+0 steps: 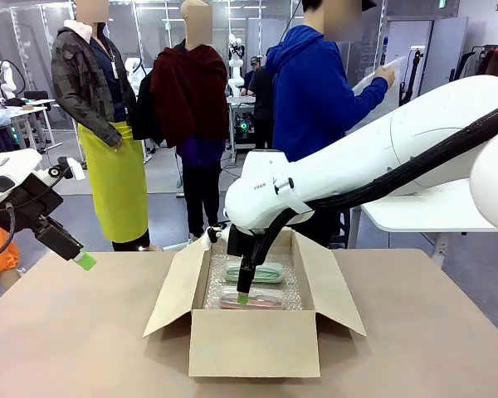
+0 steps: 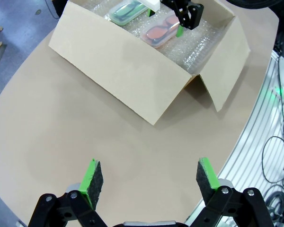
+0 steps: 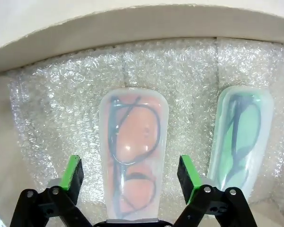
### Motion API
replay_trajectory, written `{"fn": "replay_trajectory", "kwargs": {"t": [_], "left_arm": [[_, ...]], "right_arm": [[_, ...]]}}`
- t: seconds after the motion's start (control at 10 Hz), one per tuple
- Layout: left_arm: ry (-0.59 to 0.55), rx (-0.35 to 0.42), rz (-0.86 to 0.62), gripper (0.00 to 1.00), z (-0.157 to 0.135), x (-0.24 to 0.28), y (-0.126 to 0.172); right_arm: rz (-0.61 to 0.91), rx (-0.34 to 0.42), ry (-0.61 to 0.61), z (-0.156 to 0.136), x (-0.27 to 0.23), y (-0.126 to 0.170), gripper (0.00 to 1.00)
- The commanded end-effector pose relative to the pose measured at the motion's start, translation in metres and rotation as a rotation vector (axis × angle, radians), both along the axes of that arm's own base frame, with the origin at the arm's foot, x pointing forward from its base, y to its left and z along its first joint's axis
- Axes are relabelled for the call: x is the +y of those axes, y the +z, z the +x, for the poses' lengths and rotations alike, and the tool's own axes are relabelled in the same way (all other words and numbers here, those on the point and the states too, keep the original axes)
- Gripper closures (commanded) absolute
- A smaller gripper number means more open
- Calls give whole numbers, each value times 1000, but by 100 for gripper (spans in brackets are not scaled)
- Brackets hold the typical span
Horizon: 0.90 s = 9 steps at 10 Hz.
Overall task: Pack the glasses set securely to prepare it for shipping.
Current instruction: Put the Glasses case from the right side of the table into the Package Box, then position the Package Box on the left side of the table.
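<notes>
An open brown cardboard box (image 1: 253,344) lined with bubble wrap (image 3: 61,109) stands mid-table. Inside it lie the two cases of the glasses set, side by side: the pale pink case (image 3: 132,142) nearer me and the mint green case (image 3: 239,135) behind it. In the front view the mint case (image 1: 257,271) and pink case (image 1: 253,298) both rest on the wrap. My right gripper (image 3: 132,177) reaches down into the box and stands open, its fingers either side of the pink case with gaps on both sides. My left gripper (image 2: 149,177) hangs open over bare table at the left (image 1: 75,253), holding nothing.
The box flaps (image 1: 178,286) stand open outward on both sides. In the left wrist view the box (image 2: 123,61) and the right gripper (image 2: 187,16) lie ahead, and the table edge (image 2: 236,142) curves past on the right. A person in a blue hoodie (image 1: 315,91) stands at the far side.
</notes>
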<state>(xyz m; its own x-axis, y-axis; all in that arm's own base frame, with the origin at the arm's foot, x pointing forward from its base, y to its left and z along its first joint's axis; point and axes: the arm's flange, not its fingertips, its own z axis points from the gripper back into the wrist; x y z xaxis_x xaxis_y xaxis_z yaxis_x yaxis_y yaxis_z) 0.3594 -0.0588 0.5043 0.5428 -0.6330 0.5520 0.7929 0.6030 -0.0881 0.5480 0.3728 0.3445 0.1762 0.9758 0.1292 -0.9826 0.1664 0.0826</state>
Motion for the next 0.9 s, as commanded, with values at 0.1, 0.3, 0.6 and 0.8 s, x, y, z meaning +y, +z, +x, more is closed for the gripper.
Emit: {"fn": "replay_trajectory", "kwargs": {"t": [0.1,0.3,0.6,0.8], "left_arm": [[-19,-4,-22,0,0,3,0],[-19,-4,-22,0,0,3,0],[-19,-4,-22,0,0,3,0],[-19,-4,-22,0,0,3,0]], "right_arm": [[4,-12,-1,-2,0,-1,0],[4,-12,-1,-2,0,-1,0],[4,-12,-1,-2,0,-1,0],[4,-12,-1,-2,0,-1,0]]}}
